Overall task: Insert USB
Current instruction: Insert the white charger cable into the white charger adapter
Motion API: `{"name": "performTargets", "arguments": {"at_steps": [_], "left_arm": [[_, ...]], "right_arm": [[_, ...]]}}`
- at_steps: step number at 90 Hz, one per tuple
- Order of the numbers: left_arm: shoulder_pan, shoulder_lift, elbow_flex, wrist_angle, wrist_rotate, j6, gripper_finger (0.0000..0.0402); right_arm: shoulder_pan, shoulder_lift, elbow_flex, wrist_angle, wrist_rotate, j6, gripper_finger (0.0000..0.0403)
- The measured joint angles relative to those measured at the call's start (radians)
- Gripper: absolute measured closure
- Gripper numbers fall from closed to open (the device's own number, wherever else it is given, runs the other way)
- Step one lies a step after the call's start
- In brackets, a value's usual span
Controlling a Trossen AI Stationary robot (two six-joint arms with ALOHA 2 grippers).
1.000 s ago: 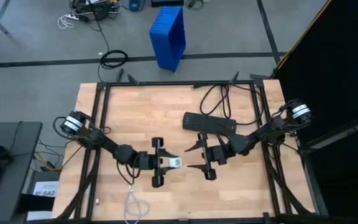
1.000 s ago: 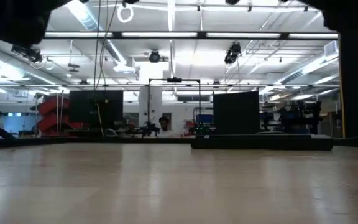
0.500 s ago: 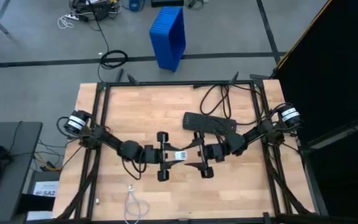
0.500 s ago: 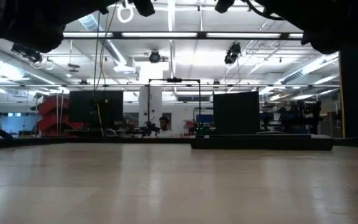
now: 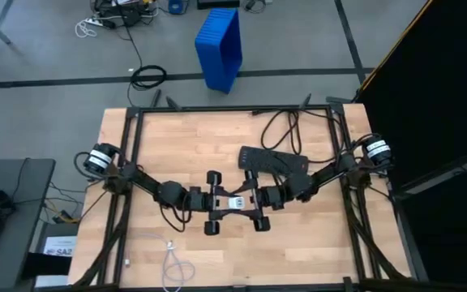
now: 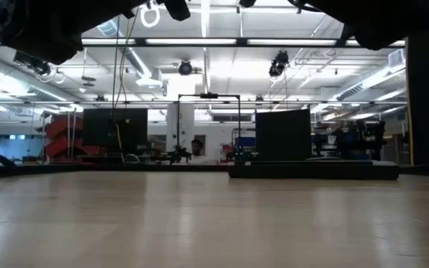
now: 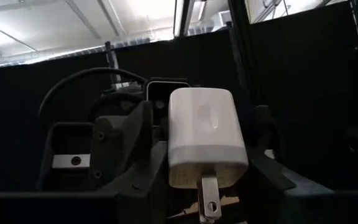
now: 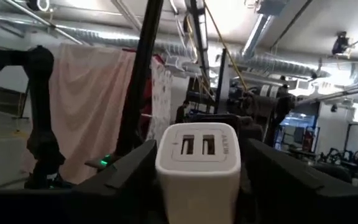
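Holding the charger (image 5: 233,202) mid-frame, your left gripper (image 5: 224,203) clamped it; the right gripper (image 5: 246,203) flanked it, fingers apart. The lower-left USB (image 5: 171,264) likely needed fetching next.

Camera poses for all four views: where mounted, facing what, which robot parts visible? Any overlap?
High: overhead, straight down on the wooden table; left arm, right arm, left hand and right hand tip to tip.
Low: table height, level across into the room; dark arm parts along the top edge.
Left wrist: faces the white charger block's prongs, right hand behind it.
Right wrist: faces the block's two ports; own fingers flank it.
Shared: high and both wrist views see the block.
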Motion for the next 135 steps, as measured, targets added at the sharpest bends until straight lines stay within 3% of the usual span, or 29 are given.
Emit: {"name": "performTargets", "arguments": {"at_steps": [36,42,57,98,135], "left_arm": [[0.0,0.0,-0.001,-0.013,0.007,-0.001,0.0271],[0.0,0.0,-0.001,-0.013,-0.002,-0.004,0.0254],[0.0,0.0,-0.001,-0.011,-0.011,-0.006,0.0203],[-0.001,-0.001,-0.026,-0.012,-0.021,-0.001,0.02],[-0.045,-0.056,-0.103,-0.04,-0.215,0.025,0.0199]], "right_arm": [[-0.004,-0.002,0.001,0.004,-0.013,0.004,0.0265],[-0.004,-0.003,0.001,0.004,-0.011,0.004,0.0276],[-0.005,-0.003,0.001,0.004,0.006,0.013,0.0284],[-0.005,-0.001,0.0,-0.016,0.022,0.024,0.0284],[0.001,-0.075,0.0,-0.256,0.119,0.055,0.0285]]}}
